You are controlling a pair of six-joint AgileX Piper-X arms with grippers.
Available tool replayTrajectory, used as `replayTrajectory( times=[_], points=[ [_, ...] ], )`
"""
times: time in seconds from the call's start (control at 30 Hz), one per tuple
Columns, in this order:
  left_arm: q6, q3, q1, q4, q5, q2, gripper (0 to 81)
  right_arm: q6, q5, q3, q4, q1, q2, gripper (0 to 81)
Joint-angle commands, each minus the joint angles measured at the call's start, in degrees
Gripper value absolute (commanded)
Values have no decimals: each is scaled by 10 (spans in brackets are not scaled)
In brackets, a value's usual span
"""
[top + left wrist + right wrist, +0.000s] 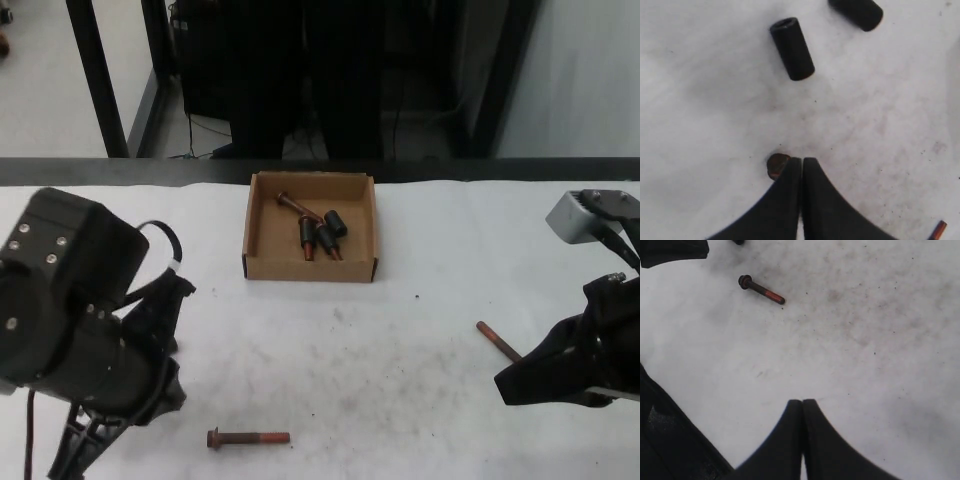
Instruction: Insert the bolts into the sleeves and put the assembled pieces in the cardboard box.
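- High view: the cardboard box [310, 268] sat at the far middle of the white table [400, 390], with several bolt-and-sleeve pieces [318, 236] lying inside it.
- A loose bolt [248, 437] lay flat near the front edge of the table, close to the left arm [80, 320].
- A second bolt [497, 340] lay beside the right arm [570, 365], its near end hidden behind that arm.
- Left wrist view: the left hand [801, 167] was clenched, its two fingers pressed together with nothing between them.
- A small brown round piece [776, 165], perhaps a bolt head, lay below one fingertip and was partly hidden by it. Whether the two touched could not be told.
- A black sleeve [792, 48] lay on its side on the table, well ahead of the fingertips, and another sleeve [857, 12] lay farther off, apart from the first.
- Right wrist view: the right hand [802, 407] was also clenched, fingers together and gripping nothing, above the table.
- The loose bolt [761, 289] lay well ahead of this hand, apart from it.
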State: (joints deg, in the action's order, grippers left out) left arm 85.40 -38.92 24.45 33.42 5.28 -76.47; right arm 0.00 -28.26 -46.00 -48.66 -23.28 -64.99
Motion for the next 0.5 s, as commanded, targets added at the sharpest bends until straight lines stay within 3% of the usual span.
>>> replayTrajectory(
  times=[0.0,0.1,0.47],
  points=[
    [21,-9,3,16,-32,-8,8,-4,-4,-7,-4,-1,-1,3],
    [21,-28,2,31,-64,-19,8,-4,-4,-7,-4,-1,-1,3],
    [19,-87,-3,38,-74,-95,8,-4,-4,-7,-17,-1,-1,3]
  ],
)
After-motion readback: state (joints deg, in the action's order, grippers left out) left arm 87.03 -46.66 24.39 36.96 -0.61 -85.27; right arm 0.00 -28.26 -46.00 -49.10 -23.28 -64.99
